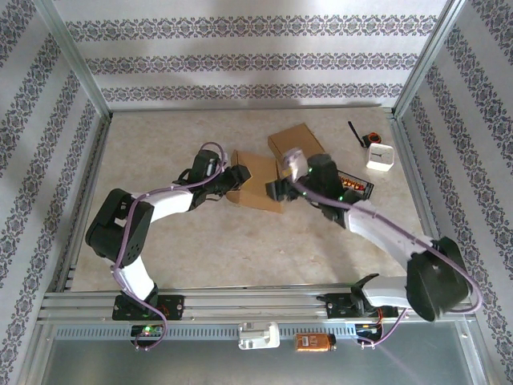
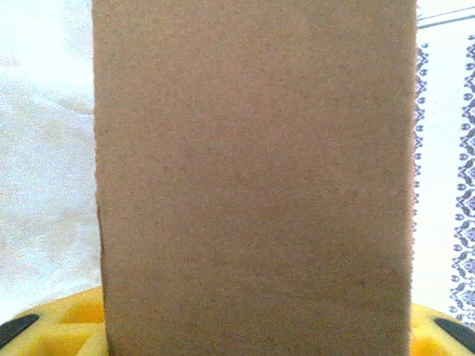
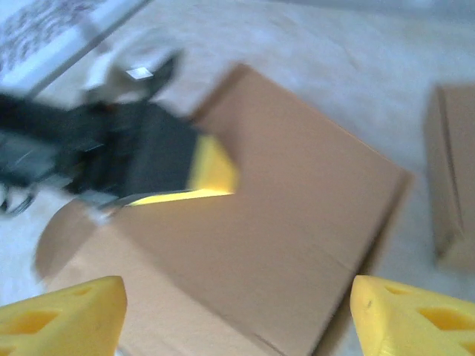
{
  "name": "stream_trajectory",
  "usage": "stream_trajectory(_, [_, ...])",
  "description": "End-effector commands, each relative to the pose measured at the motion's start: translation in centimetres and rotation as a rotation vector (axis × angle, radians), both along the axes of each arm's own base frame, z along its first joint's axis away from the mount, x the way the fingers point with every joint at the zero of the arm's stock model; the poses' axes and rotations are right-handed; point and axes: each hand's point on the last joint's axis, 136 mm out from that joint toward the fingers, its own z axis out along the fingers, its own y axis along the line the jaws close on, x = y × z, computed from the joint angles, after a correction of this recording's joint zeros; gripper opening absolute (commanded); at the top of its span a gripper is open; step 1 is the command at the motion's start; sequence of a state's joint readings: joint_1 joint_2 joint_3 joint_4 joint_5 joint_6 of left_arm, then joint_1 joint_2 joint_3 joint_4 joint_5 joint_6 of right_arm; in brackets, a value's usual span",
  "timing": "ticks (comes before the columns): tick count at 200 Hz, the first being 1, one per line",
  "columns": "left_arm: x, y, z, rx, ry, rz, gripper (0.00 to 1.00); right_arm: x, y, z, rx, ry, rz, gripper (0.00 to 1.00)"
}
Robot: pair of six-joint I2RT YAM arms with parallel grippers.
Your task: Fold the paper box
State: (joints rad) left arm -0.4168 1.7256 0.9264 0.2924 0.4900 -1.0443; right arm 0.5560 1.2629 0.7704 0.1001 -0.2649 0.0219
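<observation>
The paper box [image 1: 256, 183] lies near the middle of the table [image 1: 200, 249], a brown cardboard piece with one corner turned toward 12 o'clock. The left gripper [image 1: 234, 181] reaches in at the box's 9 o'clock edge and grasps it. In the left wrist view the cardboard [image 2: 252, 170] spans the whole gap between the yellow fingers [image 2: 59, 332], which show at 7 and 5 o'clock in that view. From the right wrist camera, the left gripper [image 3: 215, 182] sits at 10 o'clock on the panel [image 3: 297, 222], one yellow finger lying on top of the cardboard and a thin yellow strip showing beneath it.

The right gripper [image 1: 280, 191] is at the box's 3 o'clock side, released. Its two yellow fingertips [image 3: 67, 311] stand wide apart above the cardboard, with nothing held between them.

A second cardboard box [image 1: 298, 143] sits just beyond the paper box at about 1 o'clock; it appears at 3 o'clock in the right wrist view [image 3: 454, 178]. A white open container rests well apart toward 2 o'clock, near the frame rail.
</observation>
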Motion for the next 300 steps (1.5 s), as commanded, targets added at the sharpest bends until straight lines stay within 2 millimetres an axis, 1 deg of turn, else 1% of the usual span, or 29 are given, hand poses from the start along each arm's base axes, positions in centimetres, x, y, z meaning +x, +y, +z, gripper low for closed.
stream_trajectory(1, [0.8,1.1,2.8,-0.032,0.007,0.076,0.46,-1.3,1.3,-0.5,-0.337,-0.446,0.188,0.82])
stream_trajectory(14, [0.9,1.9,3.0,-0.049,0.040,0.134,0.46,-2.6,2.8,-1.0,-0.465,-0.617,0.295,0.84])
stream_trajectory(22, [1.0,2.3,3.2,-0.065,0.054,0.160,0.46,-2.9,3.5,-1.3,-0.522,-0.701,0.331,0.86])
stream_trajectory(29, [1.2,2.5,3.6,-0.081,0.060,0.172,0.46,-2.8,3.9,-1.5,-0.568,-0.759,0.342,0.88])
stream_trajectory(39, [1.2,2.6,3.9,-0.097,0.072,0.183,0.46,-1.8,4.2,-1.6,-0.610,-0.807,0.310,0.89])
stream_trajectory(62, [1.3,2.8,4.7,-0.125,0.076,0.195,0.46,1.4,4.3,-1.3,-0.709,-0.890,0.198,0.91])
stream_trajectory(92, [1.3,3.1,5.2,-0.148,0.083,0.205,0.45,4.2,5.2,-2.6,-0.785,-0.960,0.153,0.90])
stream_trajectory(120, [1.2,3.3,5.6,-0.169,0.094,0.214,0.45,5.6,5.6,-3.4,-0.825,-1.017,0.124,0.86])
stream_trajectory(150, [1.3,3.1,6.2,-0.193,0.088,0.194,0.45,6.5,5.8,-4.0,-0.852,-1.038,0.111,0.77])
stream_trajectory(176, [1.4,3.0,6.7,-0.198,0.070,0.184,0.46,6.7,5.8,-4.0,-0.857,-1.067,0.096,0.66])
stream_trajectory(188, [1.4,3.1,7.1,-0.195,0.057,0.181,0.50,6.6,5.8,-4.1,-0.858,-1.076,0.098,0.62])
stream_trajectory(196, [1.4,3.2,7.3,-0.191,0.047,0.180,0.54,6.4,5.8,-4.1,-0.856,-1.080,0.105,0.59])
stream_trajectory(216, [1.4,3.3,8.3,-0.180,0.002,0.172,0.67,6.1,5.6,-3.9,-0.832,-1.073,0.105,0.50])
stream_trajectory(228, [1.3,3.6,8.9,-0.172,-0.024,0.175,0.73,5.8,5.5,-3.8,-0.814,-1.059,0.116,0.46])
stream_trajectory(247, [1.1,4.3,9.8,-0.147,-0.064,0.191,0.81,5.4,5.0,-3.7,-0.790,-1.040,0.117,0.43])
stream_trajectory(261, [0.9,5.3,10.8,-0.115,-0.103,0.214,0.86,5.1,4.5,-3.8,-0.787,-1.020,0.119,0.42])
stream_trajectory(276, [0.5,6.7,12.2,-0.054,-0.163,0.237,0.88,4.8,3.7,-3.5,-0.783,-1.004,0.109,0.41])
stream_trajectory(285, [0.3,8.0,13.1,0.012,-0.209,0.263,0.89,4.6,3.2,-3.1,-0.771,-0.986,0.100,0.41])
stream_trajectory(290, [0.0,8.6,13.6,0.055,-0.236,0.274,0.89,4.4,2.9,-2.5,-0.757,-0.978,0.096,0.41])
stream_trajectory(300, [-0.5,10.5,14.7,0.154,-0.299,0.313,0.89,3.9,2.4,-2.1,-0.734,-0.934,0.114,0.41])
